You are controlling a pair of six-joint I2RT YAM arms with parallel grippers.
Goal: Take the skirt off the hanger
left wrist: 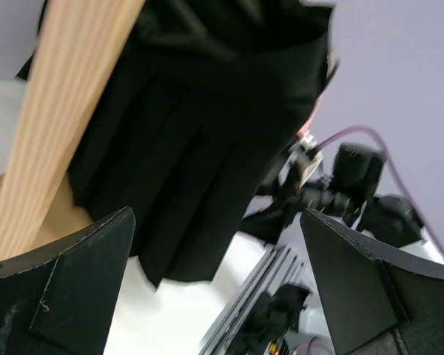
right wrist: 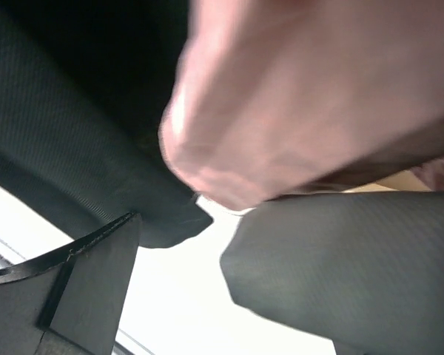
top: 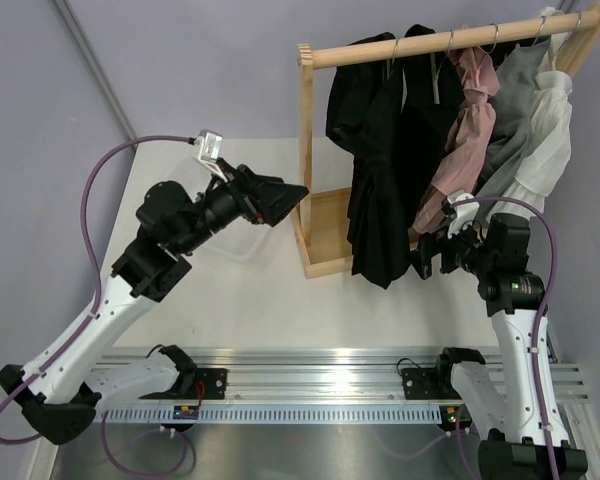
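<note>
The skirt (top: 358, 115) hangs at the left end of the wooden rack (top: 306, 160), right next to the rack's left post. It is on its hanger (top: 391, 58), and the thin hook goes over the rack's top bar. The left tool (top: 285, 197) is just to the left of that post, up off the white surface (top: 240, 300), and it points at the skirt. Its two fingers (left wrist: 81, 281) are spread wide and hold nothing. The right tool (top: 432, 256) is low at the front of the rack, by the bottom of the black clothes and a pink top (top: 465, 125). It is spread wide too. Pink and black cloth are very close to it, but I cannot tell if it touches them.
</note>
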